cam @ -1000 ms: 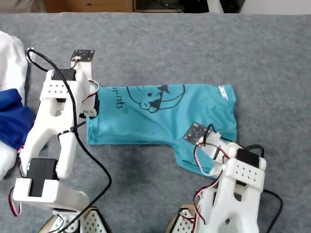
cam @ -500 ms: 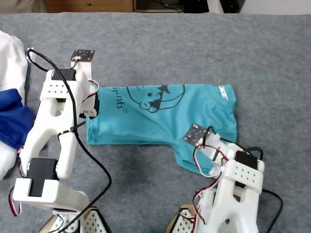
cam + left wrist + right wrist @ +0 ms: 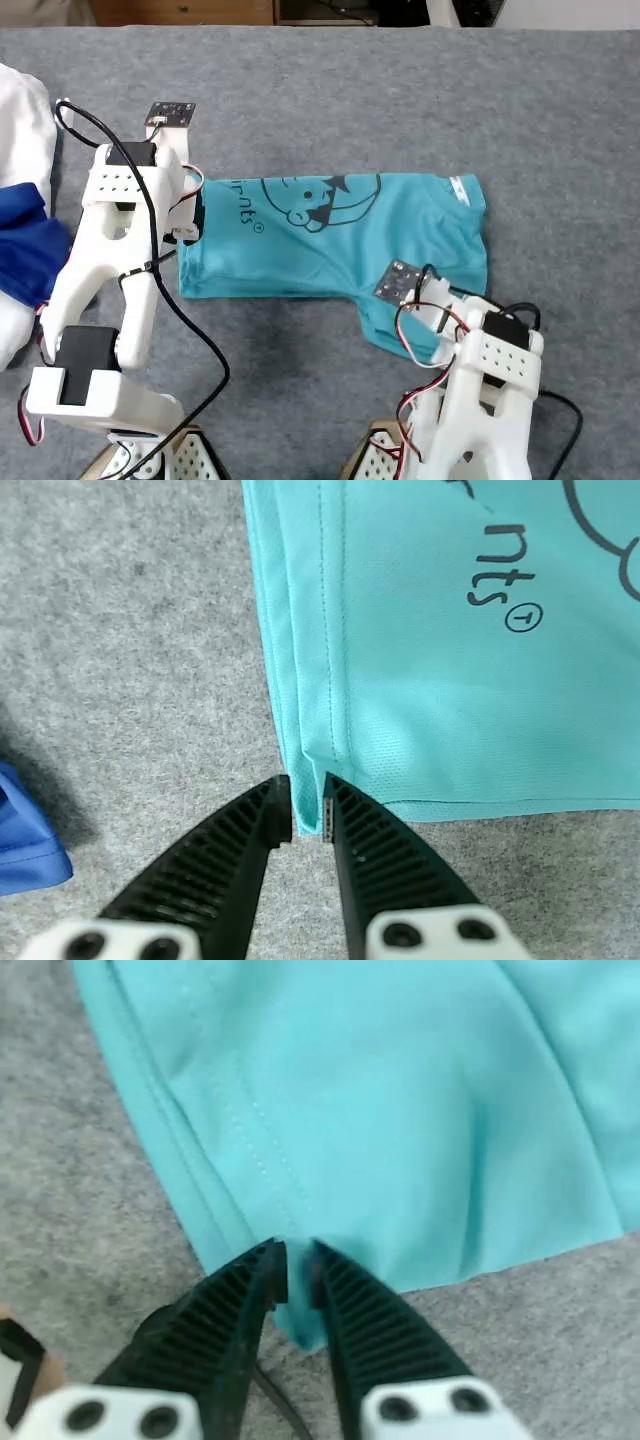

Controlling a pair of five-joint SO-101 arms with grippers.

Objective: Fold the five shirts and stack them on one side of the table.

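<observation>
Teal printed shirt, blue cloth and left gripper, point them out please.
Teal printed shirt (image 3: pixel 300 258), high view, on its plain body panel.
Blue cloth (image 3: pixel 25 245), high view, its middle.
Left gripper (image 3: pixel 307 802), left wrist view, between fingertips.

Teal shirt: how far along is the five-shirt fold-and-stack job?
Done: nothing stacked yet. In hand: the teal shirt lies flat, one sleeve sticking out; the left gripper hovers over its hem corner, the right gripper pinches its sleeve edge. Left: finish this fold, then the white and blue clothes heaped on the table.

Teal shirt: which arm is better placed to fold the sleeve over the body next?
Right, probably: the right gripper is shut on the sleeve edge, while the left gripper hovers over the hem corner at the opposite end.
</observation>
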